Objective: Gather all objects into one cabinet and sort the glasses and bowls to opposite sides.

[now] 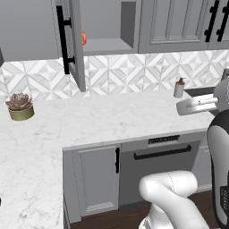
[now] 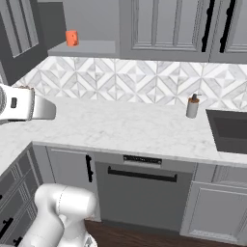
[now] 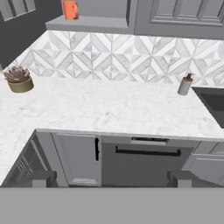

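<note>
An orange mug [image 1: 83, 38] [image 2: 72, 38] [image 3: 71, 9] stands on the bottom shelf of an open grey wall cabinet [image 1: 107, 44] [image 2: 94, 48] [image 3: 96, 22], at its left end. In the left base view the cabinet's door [image 1: 74, 49] half hides the mug. No bowls are in view. My gripper [image 3: 112, 179] hangs well back from the counter and below the cabinet, facing the backsplash. It is open, its two dark fingertips [image 3: 43, 178] far apart with nothing between them.
A potted succulent [image 1: 20, 106] [image 3: 18, 78] sits on the white marble counter [image 1: 116, 116] at the left. A soap dispenser [image 2: 193, 106] [image 3: 185, 84] stands beside the dark sink [image 2: 231, 130] on the right. The wall cabinet's open door juts out over the counter.
</note>
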